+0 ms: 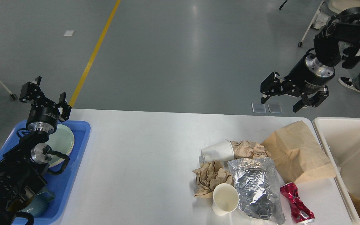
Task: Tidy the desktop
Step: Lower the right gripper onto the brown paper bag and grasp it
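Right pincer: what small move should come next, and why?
Probably lower the right pincer toward the paper bag just below it. It hangs open and empty beyond the desktop's far edge, the bag is the nearest litter, and the bin stands right beside it.

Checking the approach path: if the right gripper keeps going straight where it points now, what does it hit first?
The right gripper, open, points down-left, toward the desktop's far edge near the brown paper bag; likely the bag's top or bare desktop, depth unclear.

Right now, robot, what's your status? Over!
Left gripper open, over blue tray. Right gripper open, empty, above table's far edge. Desktop littered: cups, crumpled paper, foil, red can. Nothing blocking.
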